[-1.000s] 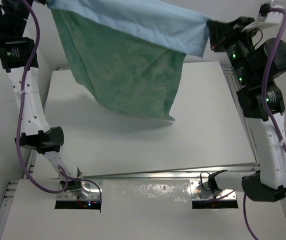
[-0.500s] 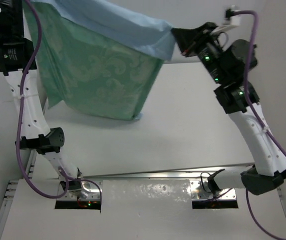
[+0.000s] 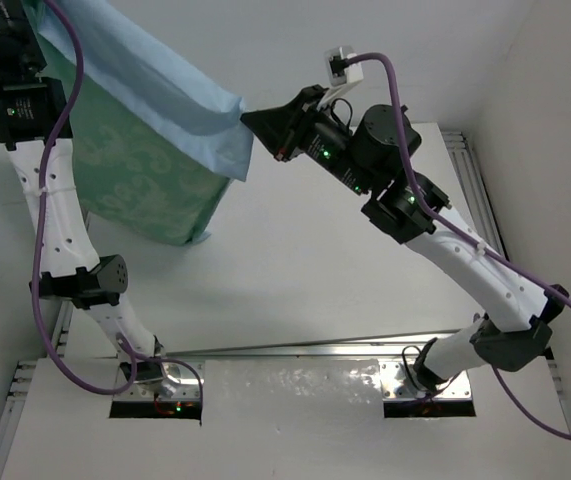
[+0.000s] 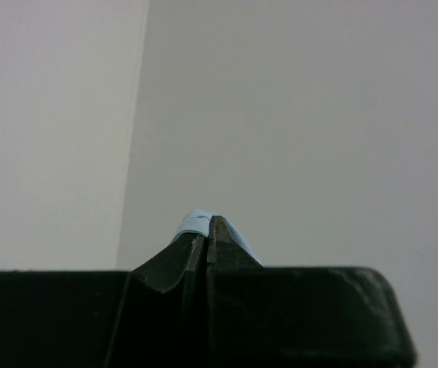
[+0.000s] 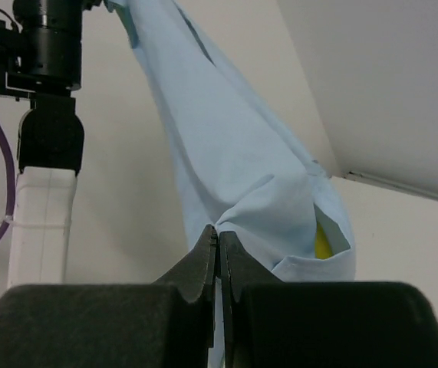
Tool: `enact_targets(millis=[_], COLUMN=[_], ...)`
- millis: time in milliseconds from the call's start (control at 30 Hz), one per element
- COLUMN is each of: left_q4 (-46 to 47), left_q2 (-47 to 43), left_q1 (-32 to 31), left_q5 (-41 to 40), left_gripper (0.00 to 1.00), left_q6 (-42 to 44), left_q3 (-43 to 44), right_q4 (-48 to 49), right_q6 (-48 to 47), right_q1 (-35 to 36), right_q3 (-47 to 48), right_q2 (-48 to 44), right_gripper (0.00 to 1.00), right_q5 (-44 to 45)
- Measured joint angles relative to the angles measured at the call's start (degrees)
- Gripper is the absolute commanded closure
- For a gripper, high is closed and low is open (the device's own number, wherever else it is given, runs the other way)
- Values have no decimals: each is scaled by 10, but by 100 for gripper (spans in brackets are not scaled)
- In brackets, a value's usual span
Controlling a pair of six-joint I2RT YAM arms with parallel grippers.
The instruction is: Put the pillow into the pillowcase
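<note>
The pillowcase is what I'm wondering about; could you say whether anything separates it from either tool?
Nothing visible does. The left tool and the right tool are each shut directly on the pillowcase, at its light blue edge, holding it hanging above the table.

Cloth pillowcase (image 3: pixel 135 185), sheeny green face, matt blue face, smooth white table (image 3: pixel 295 275)

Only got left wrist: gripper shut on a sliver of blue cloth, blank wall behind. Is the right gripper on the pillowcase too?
Observer: Yes, the right gripper is shut on the pillowcase at its light blue edge.
Operator: Cloth bunched or spread?
Observer: Top view: it hangs draped between the left gripper and the right one, green face below the blue.
Operator: Anything inside?
Observer: Right wrist shows a bit of yellow inside the opening, probably the pillow; can't confirm.
</note>
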Motion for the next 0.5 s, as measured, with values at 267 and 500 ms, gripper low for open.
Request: enact_targets(millis=[267,500], left_q4=[36,-18], left_q2=[43,238], left_q1=[-107,-298], left_q5=[67,127], left_gripper=[100,100], left_q6=[-20,-7], left_q3=[-75,-86], right_q4=[21,-33], right_q6=[41,134], right_q1=[3,0], right_q3=[-201,-420], right_q2=[-111,-255], right_gripper=[100,100], right_q5=[120,328])
